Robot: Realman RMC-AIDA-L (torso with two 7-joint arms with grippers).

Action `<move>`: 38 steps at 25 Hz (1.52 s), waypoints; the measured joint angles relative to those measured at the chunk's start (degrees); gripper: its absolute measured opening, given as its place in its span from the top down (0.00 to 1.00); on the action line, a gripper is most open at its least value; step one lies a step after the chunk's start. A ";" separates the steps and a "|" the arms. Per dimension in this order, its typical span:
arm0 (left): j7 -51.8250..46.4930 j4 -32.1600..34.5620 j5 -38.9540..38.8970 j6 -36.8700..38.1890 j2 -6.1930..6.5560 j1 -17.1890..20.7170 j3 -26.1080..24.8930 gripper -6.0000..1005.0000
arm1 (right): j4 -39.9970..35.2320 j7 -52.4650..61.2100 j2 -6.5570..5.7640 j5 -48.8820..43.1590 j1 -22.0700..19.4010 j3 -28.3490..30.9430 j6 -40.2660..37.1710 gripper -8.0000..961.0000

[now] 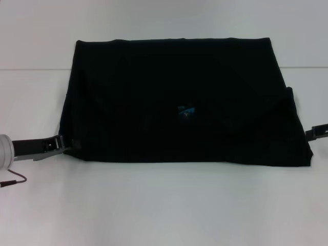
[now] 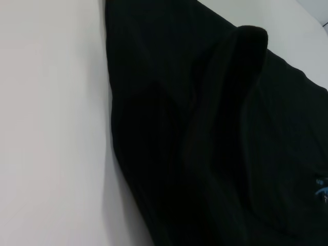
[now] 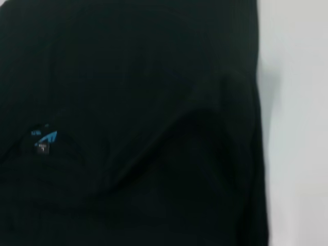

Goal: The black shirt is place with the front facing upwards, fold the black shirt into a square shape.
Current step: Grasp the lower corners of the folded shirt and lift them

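From the head camera you are looking at the black shirt (image 1: 179, 102) lying on the white table (image 1: 164, 205), already folded into a wide block with both sides still spread out wide. A small blue label (image 1: 186, 111) is showing near its centre. The left gripper (image 1: 62, 143) is sitting low at the shirt's near left corner, its tip right against the cloth edge — whether it is pinching the cloth or simply open beside it, you cannot tell. The right gripper (image 1: 313, 132) is peeking in at the right border, just beside the shirt's right edge, and its fingers are mostly out of sight, so their state is unclear too.

From the left wrist camera you are seeing the shirt (image 2: 215, 143) filling most of the picture, one fold standing up as a rounded ridge, bare table (image 2: 51, 128) alongside.

From the right wrist camera you are seeing the shirt (image 3: 133, 123) again, the label (image 3: 45, 139) lying on it, and a strip of table (image 3: 297, 123) beside the cloth edge.
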 joint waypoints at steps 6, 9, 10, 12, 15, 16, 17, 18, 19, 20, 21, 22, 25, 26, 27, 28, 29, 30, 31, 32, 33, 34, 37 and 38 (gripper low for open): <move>0.02 0.08 -0.18 0.01 -0.13 0.15 -0.10 0.92 | 5.77 -0.92 0.33 0.06 0.52 -2.18 4.73 0.08; 0.02 0.11 -0.26 0.00 -0.19 0.22 -0.11 0.92 | 6.53 -1.48 0.83 0.09 1.03 -2.27 5.28 0.08; 0.02 0.11 -0.26 0.00 -0.20 0.23 -0.11 0.92 | 6.58 -1.62 1.02 0.09 1.22 -2.28 5.32 0.08; 0.03 0.09 -0.28 0.01 -0.20 0.24 -0.12 0.92 | 6.58 -1.79 1.39 0.09 1.62 -2.35 5.52 0.08; 0.02 0.07 -0.29 0.02 -0.20 0.24 -0.11 0.92 | 6.81 -1.89 1.74 0.07 2.11 -2.80 6.24 0.08; 0.03 0.06 -0.29 0.02 -0.20 0.22 -0.12 0.92 | 7.13 -1.90 1.80 0.05 2.25 -3.00 6.60 0.08; 0.05 0.05 -0.30 0.02 -0.19 0.22 -0.11 0.92 | 7.60 -1.90 1.83 0.02 2.38 -3.16 7.05 0.08; 0.07 0.05 -0.30 0.03 -0.19 0.21 -0.11 0.92 | 8.07 -1.90 1.84 -0.03 2.48 -3.27 7.46 0.08; 0.09 0.04 -0.30 0.02 -0.18 0.20 -0.11 0.92 | 8.50 -1.89 1.84 -0.05 2.59 -3.36 7.86 0.08; 0.11 0.04 -0.30 0.02 -0.18 0.19 -0.11 0.92 | 8.70 -1.90 1.84 -0.05 2.60 -3.49 8.08 0.08; 0.12 0.04 -0.30 0.02 -0.18 0.17 -0.11 0.92 | 8.86 -1.90 1.85 -0.05 2.62 -3.62 8.26 0.08; 0.17 0.04 -0.30 0.03 -0.18 0.13 -0.11 0.92 | 8.88 -1.90 1.84 -0.03 2.63 -3.73 8.44 0.08; 0.26 0.03 -0.30 0.02 -0.11 -0.03 -0.11 0.92 | 8.96 -1.85 1.84 -0.02 2.73 -3.78 8.56 0.08; 0.27 0.03 -0.30 0.02 -0.09 -0.05 -0.11 0.92 | 8.96 -1.82 1.85 -0.02 2.76 -3.79 8.57 0.10; 0.28 0.04 -0.30 0.02 -0.06 -0.08 -0.11 0.92 | 8.96 -1.81 1.88 -0.02 2.81 -3.79 8.57 0.12; 0.28 0.04 -0.30 0.02 -0.04 -0.09 -0.11 0.92 | 8.81 -1.81 1.97 -0.03 2.83 -3.79 8.56 0.13; 0.29 0.03 -0.30 0.02 -0.01 -0.09 -0.11 0.92 | 8.58 -1.82 2.05 -0.06 2.86 -3.81 8.55 0.15; 0.35 0.03 -0.30 0.02 -0.01 -0.11 -0.11 0.92 | 8.38 -1.87 2.14 -0.14 2.89 -3.86 8.49 0.17; 0.44 0.04 -0.30 0.02 0.00 -0.14 -0.11 0.92 | 8.28 -1.88 2.17 -0.23 2.92 -3.90 8.48 0.20; 0.55 0.04 -0.30 0.02 0.00 -0.16 -0.12 0.92 | 8.26 -1.89 2.16 -0.31 2.96 -3.95 8.49 0.24; 0.60 0.04 -0.30 0.01 0.00 -0.17 -0.15 0.92 | 8.29 -1.88 2.13 -0.35 3.06 -3.99 8.49 0.27; 0.63 0.04 -0.30 -0.01 0.00 -0.17 -0.17 0.92 | 8.40 -1.87 2.07 -0.38 3.15 -4.03 8.53 0.30; 0.67 0.04 -0.30 -0.02 0.06 -0.19 -0.69 0.92 | 8.51 -1.60 1.98 -0.46 3.30 -4.38 8.57 0.46; 0.69 0.04 -0.30 -0.02 0.10 -0.19 -0.97 0.92 | 8.51 -1.50 1.98 -0.47 3.34 -4.57 8.58 0.54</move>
